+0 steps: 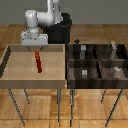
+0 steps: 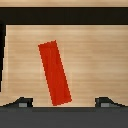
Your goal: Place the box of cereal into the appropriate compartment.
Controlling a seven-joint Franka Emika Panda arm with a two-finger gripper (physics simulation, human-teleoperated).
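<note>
The small, thin, elongated red box of cereal (image 1: 38, 62) lies flat on the pale wooden floor of the light wooden tray (image 1: 10, 67), which stands on thin metal legs at the exterior view's left. The box sits near the middle of the tray floor, closer to the far wall than to the near rim, its long side running roughly from the far wall toward the near rim with a slight tilt. It touches none of the tray walls.

The white Panda arm's gripper (image 1: 36, 48) hangs over the far part of the tray, just above the far end of the box. In the wrist view the red box (image 2: 55, 73) lies slanted on the wood grain between the two dark fingertips (image 2: 22, 103), which stand wide apart on either side of it, so the tool is released and holds nothing.

At the exterior view's right stands a dark brown compartment tray (image 1: 69, 67) divided by partitions into several cells. Small grey blocks (image 1: 84, 73) sit in some of these cells. Behind the arm stands its black base (image 1: 60, 31), and a wooden plank floor lies under both trays
</note>
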